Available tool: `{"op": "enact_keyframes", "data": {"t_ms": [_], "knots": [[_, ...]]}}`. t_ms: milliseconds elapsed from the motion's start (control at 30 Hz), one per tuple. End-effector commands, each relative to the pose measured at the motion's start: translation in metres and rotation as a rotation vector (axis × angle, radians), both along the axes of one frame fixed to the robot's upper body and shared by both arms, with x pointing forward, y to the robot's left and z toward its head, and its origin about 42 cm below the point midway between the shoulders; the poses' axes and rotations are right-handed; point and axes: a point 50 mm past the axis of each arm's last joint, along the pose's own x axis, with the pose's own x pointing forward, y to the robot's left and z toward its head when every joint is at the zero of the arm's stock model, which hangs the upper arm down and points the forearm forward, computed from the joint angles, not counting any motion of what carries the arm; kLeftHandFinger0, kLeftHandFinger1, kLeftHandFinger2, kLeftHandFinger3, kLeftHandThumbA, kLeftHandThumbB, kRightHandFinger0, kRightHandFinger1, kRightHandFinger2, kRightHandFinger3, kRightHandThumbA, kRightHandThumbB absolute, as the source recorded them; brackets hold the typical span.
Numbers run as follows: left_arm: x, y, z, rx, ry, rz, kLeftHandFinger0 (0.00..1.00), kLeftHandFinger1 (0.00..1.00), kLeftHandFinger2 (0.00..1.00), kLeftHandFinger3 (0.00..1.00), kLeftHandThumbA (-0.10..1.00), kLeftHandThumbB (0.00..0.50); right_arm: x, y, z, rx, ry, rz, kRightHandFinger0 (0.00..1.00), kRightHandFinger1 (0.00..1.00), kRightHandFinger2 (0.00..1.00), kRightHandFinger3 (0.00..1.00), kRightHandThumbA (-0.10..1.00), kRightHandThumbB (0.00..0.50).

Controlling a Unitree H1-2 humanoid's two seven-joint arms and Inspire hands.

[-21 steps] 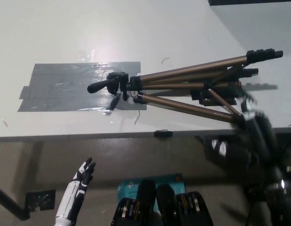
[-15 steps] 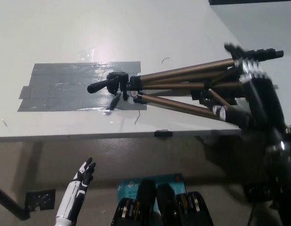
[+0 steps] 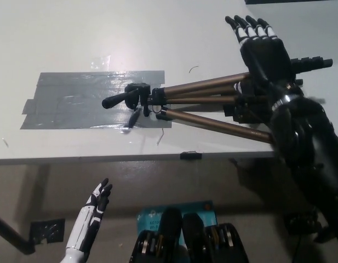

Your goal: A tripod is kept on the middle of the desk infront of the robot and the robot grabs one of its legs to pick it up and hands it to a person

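The white worktop (image 3: 75, 33) fills the upper part of the head view, its near edge running across the picture below the black right robot hand (image 3: 262, 52). That robot hand is spread flat with its back to the camera, fingers straight, apart and pointing away from the robot, and it has hold of nothing. Its wrist and forearm cross over the foot end of the bronze metal tripod with black fittings (image 3: 212, 125); whether the palm touches the legs cannot be told.

The tripod lies on its side on the worktop, legs slightly splayed. Its black feet (image 3: 316, 62) stick out just to the right of this robot hand, and its black head with pan handle (image 3: 130, 97) lies well to the hand's left. The head rests on the right end of a grey rectangular patch of tape (image 3: 75, 107) stuck to the worktop.

The white left robot hand (image 3: 100, 198) rests low, below the worktop's near edge and well apart from the tripod, fingers apart and empty.
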Motion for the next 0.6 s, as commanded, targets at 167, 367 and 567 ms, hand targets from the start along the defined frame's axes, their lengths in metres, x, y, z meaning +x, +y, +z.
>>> {"op": "enact_keyframes", "data": {"t_ms": [167, 367, 567], "knots": [[0.010, -0.002, 0.017, 0.035, -0.109, -0.023, 1.00, 1.00, 1.00, 1.00, 1.00, 0.162, 0.023, 0.002, 0.012, -0.105, -0.003, -0.119, 1.00, 1.00, 1.00, 1.00, 1.00, 0.479], [0.013, -0.002, 0.020, 0.047, -0.118, -0.036, 1.00, 1.00, 1.00, 1.00, 1.00, 0.157, 0.028, -0.003, 0.004, -0.129, 0.076, -0.137, 1.00, 1.00, 1.00, 1.00, 1.00, 0.491], [0.019, -0.002, 0.023, 0.056, -0.127, -0.052, 1.00, 1.00, 1.00, 1.00, 1.00, 0.144, 0.025, -0.011, 0.010, -0.106, 0.110, -0.086, 1.00, 1.00, 1.00, 1.00, 1.00, 0.500]]}}
